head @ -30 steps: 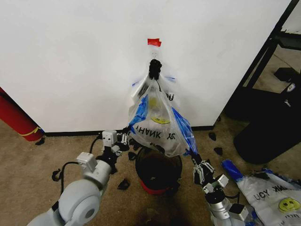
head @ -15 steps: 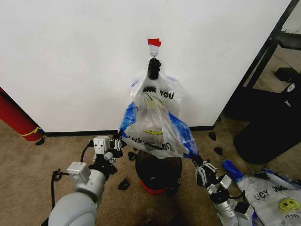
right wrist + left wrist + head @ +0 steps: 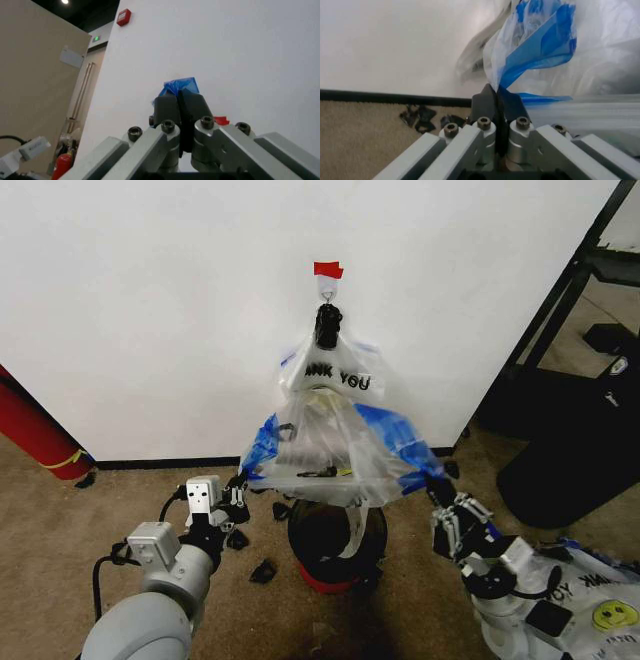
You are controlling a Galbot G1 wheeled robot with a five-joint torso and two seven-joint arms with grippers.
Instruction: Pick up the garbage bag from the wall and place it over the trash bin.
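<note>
The left gripper [image 3: 243, 483] is fully closed, its two black fingers [image 3: 492, 103] pinched together on a blue handle strip of the garbage bag [image 3: 330, 450], which rises out of them in the left wrist view. The right gripper [image 3: 438, 483] is likewise clamped tight: in the right wrist view its fingers [image 3: 177, 105] press flat against each other with a scrap of blue plastic poking out at the tips. Between the two grippers the bag's mouth is pulled wide and roughly level, stretched out just above the trash bin [image 3: 337, 545], which stands on the carpet close to the wall [image 3: 150, 310] and directly beneath the spread plastic. A loose strip of the bag dangles down into the bin's dark opening. Behind and above the stretched bag, another bag with "THANK YOU" print [image 3: 335, 375] hangs from the hook [image 3: 327, 298] under a piece of red tape [image 3: 327, 270]. A further bag [image 3: 590, 590] lies on the floor beside the right arm.
</note>
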